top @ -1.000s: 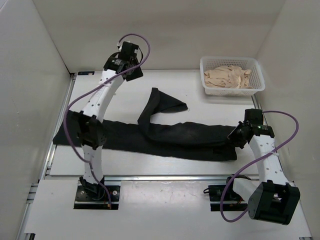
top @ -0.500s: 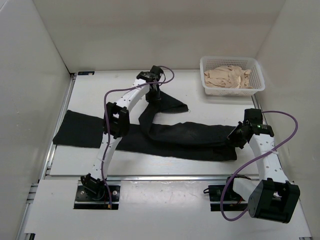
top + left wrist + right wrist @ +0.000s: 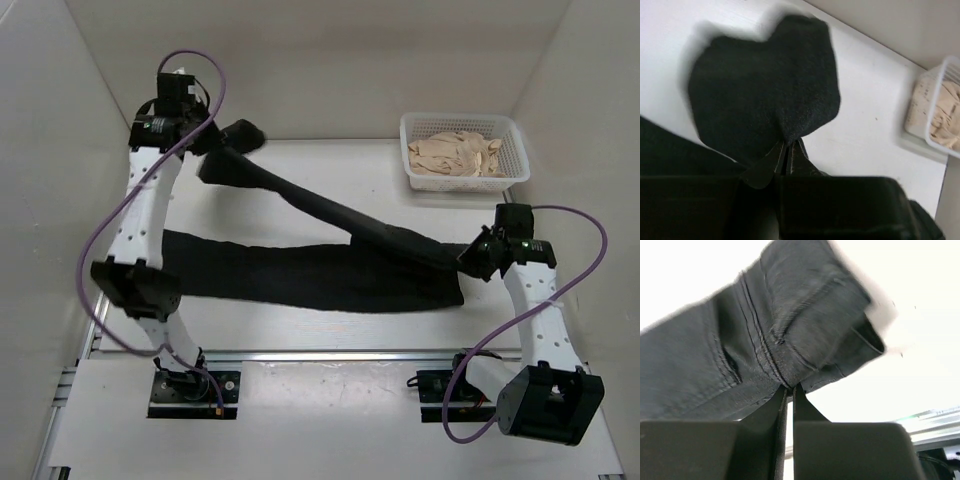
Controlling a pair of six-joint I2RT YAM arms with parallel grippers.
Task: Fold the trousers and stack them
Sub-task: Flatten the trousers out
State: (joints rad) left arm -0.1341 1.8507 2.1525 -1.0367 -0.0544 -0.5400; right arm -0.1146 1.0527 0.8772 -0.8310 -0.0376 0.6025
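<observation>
Where white walls (image 3: 350,60) close off the left, far and right edges, a white tabletop (image 3: 340,170) fills the floor of a small booth. At the far right corner sits a white plastic basket (image 3: 465,184) heaped with beige cloth (image 3: 460,152).

Black trousers (image 3: 300,275) of soft, matte fabric span most of the tabletop. Their flat leg (image 3: 250,265) lies straight from the left edge toward the right edge. Their raised leg (image 3: 340,212) stretches taut and diagonal through the air toward the far left corner. The left hand (image 3: 788,146) is clenched on that leg's wide, drooping end, high above the far left corner. The right hand (image 3: 788,388) is clenched on the seamed waist end near the right edge.
</observation>
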